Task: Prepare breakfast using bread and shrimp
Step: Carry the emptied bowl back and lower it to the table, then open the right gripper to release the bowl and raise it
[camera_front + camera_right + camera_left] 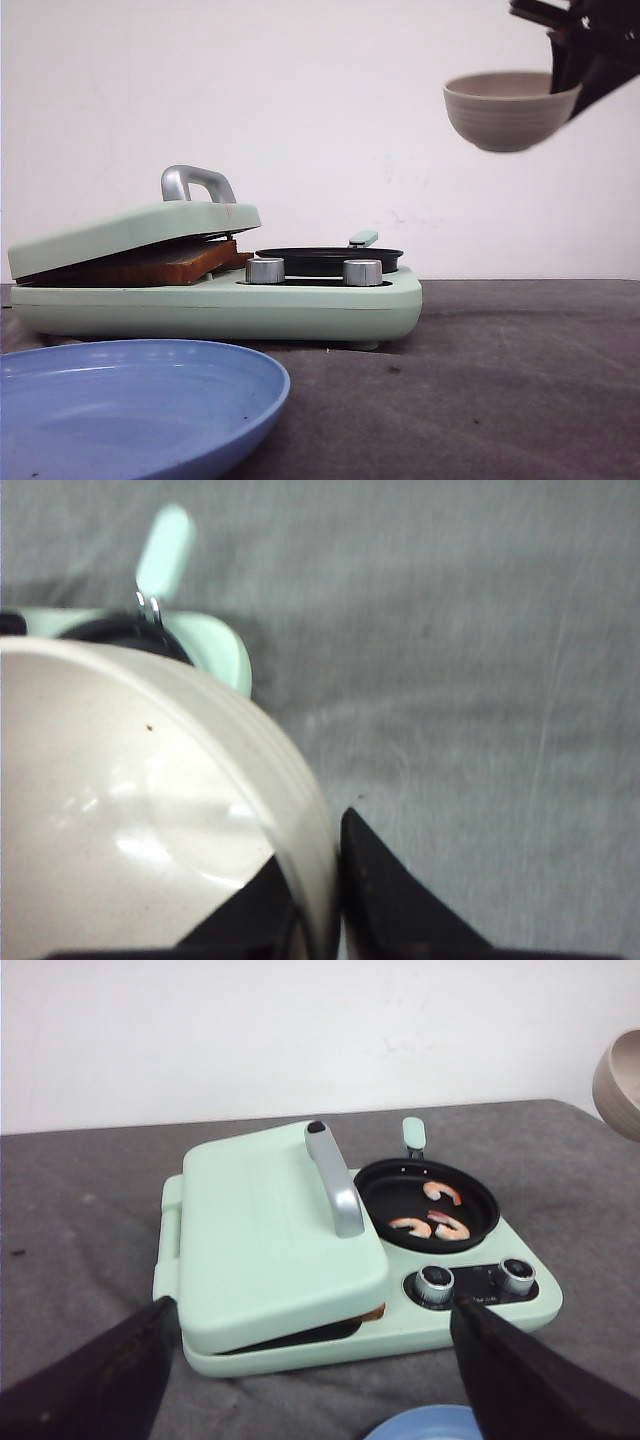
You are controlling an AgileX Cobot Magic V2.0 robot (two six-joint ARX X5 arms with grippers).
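Toasted bread [170, 264] lies under the half-lowered lid [140, 232] of the mint-green breakfast maker [300, 305]; only a brown corner of the bread [372, 1312] shows in the left wrist view. Three pinkish shrimp [437, 1218] lie in the small black pan [428, 1203]. My right gripper [318, 880] is shut on the rim of the beige ribbed bowl [130, 810], held high in the air at the right as the bowl [508, 108] appears in the front view. My left gripper [310, 1370] is open, hovering in front of the maker with nothing between its fingers.
A blue plate [130, 410] sits at the front left, in front of the maker; its rim [425, 1425] shows in the left wrist view. Two silver knobs [264, 270] face forward. The maker's metal handle [335, 1180] stands on the lid. Grey cloth covers the table [520, 380].
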